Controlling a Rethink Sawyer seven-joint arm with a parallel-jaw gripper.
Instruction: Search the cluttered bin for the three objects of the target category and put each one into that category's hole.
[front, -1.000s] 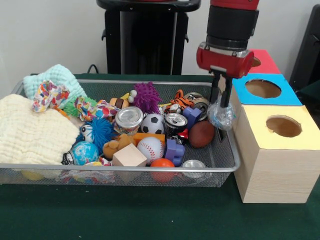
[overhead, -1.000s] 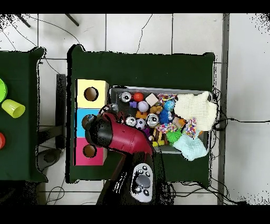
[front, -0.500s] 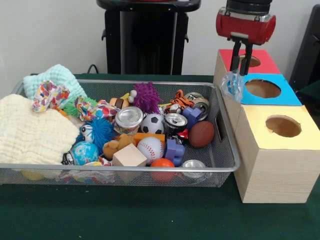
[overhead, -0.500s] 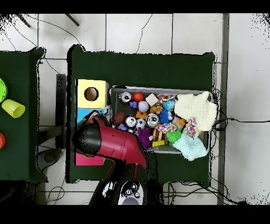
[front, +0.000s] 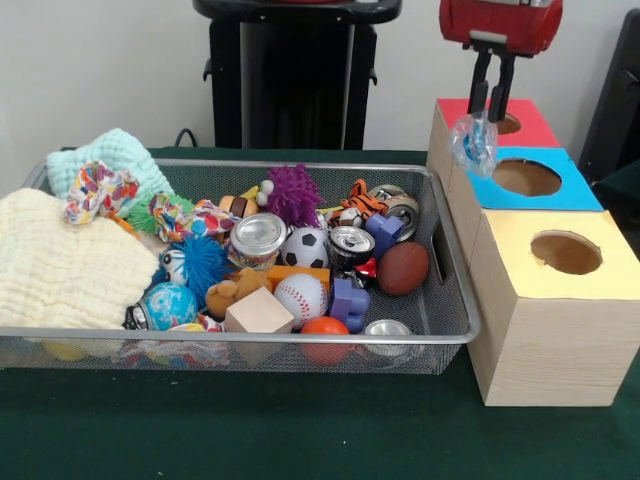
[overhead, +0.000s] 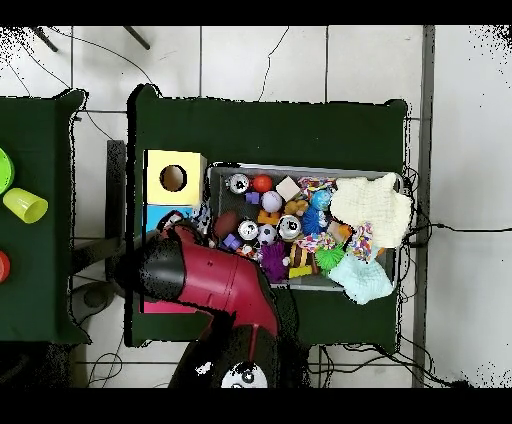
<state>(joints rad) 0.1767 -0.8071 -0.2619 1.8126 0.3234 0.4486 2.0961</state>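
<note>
My gripper (front: 488, 117) hangs high at the right, shut on a crumpled clear plastic ball (front: 472, 144) that dangles from its fingertips. The ball is in the air in front of the near corner of the red-topped box (front: 528, 129), just above the left edge of the blue-topped box (front: 527, 178). The yellow-topped box (front: 565, 252) stands nearest the camera. Each box has a round hole in its top. The wire mesh bin (front: 452, 300) holds the clutter. In the overhead view the red arm (overhead: 205, 282) covers the red and blue boxes, and only the yellow box (overhead: 173, 178) shows whole.
Among the bin's clutter are a brown football (front: 403, 267), a soccer ball (front: 305, 247), a baseball (front: 300, 296), cans (front: 258, 238), a wooden block (front: 259, 312), a purple spiky ball (front: 294, 192) and cloths (front: 60, 265). A black pedestal (front: 290, 70) stands behind the bin.
The gripper has risen out of the bin's right end with the clear ball and moved back and right, from beside the football to above the boxes.
</note>
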